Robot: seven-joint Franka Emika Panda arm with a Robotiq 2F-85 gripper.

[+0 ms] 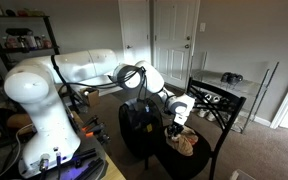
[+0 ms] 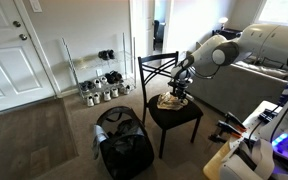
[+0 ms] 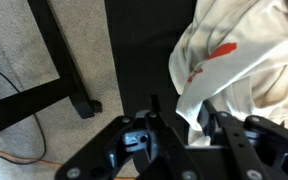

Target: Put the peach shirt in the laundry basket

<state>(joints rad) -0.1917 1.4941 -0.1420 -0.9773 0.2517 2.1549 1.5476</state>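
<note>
A white robot arm (image 1: pixel 84 68) reaches over a black chair (image 2: pixel 176 116). The laundry basket (image 2: pixel 124 148), a dark mesh tub, stands open on the floor. It is lower than the claw and off to one side, just beside the chair. The peach shirt (image 3: pixel 234 55) lies bunched on the seat directly under the claw (image 3: pixel 184 112), and a fold of it sits between the two fingers. The claw is closing but has not yet clenched on that fold.

To do this step well, the claw should pinch deep into the bunched cloth and lift straight up until the hem clears the seat. Only then should it swing toward the basket, so no sleeve snags the chair back.

The surface is the chair seat (image 3: pixel 134 50), black and holding only the shirt. Beyond the claw are beige carpet (image 2: pixel 44 130), white doors (image 2: pixel 9 50) and a shoe rack (image 2: pixel 102 88) by the wall.
</note>
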